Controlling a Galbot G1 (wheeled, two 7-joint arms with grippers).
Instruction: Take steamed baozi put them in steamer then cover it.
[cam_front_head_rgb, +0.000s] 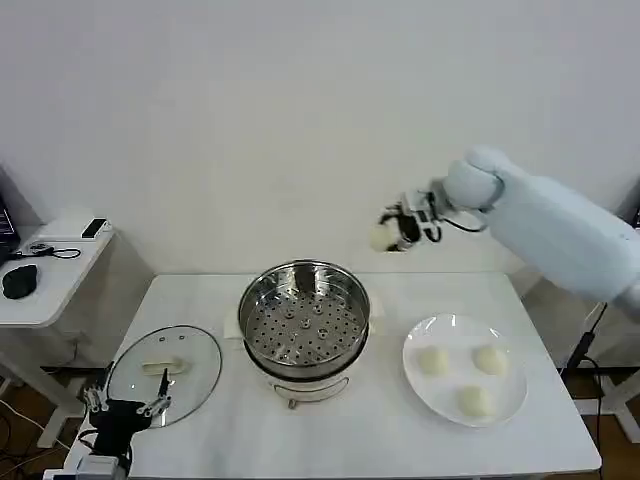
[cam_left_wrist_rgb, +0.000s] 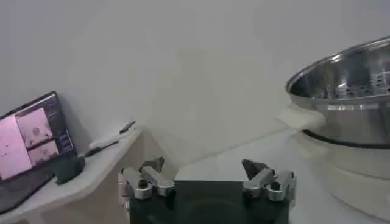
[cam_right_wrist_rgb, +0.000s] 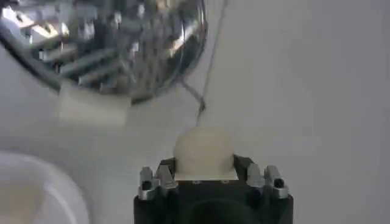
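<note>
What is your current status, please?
Right tool shut on one baozi, raised beside steamer. Left tool open, parked by lid. Three buns on plate.

The steamer (cam_front_head_rgb: 305, 320) stands open at the middle of the table (cam_front_head_rgb: 360, 440), its perforated floor bare, so the way down into it from above is free. The glass lid (cam_front_head_rgb: 165, 365) lies flat on the table to its left, just beside it, with the left gripper (cam_front_head_rgb: 125, 405) raised at the lid's near edge, fingers spread. To the right, the plate (cam_front_head_rgb: 505, 400) carries three baozi (cam_front_head_rgb: 475, 402) with bare table between plate and steamer. The right gripper (cam_front_head_rgb: 392, 232), clamped on a fourth baozi (cam_right_wrist_rgb: 203, 149), hangs high above the table's far edge between steamer and plate, with nothing beneath it.
</note>
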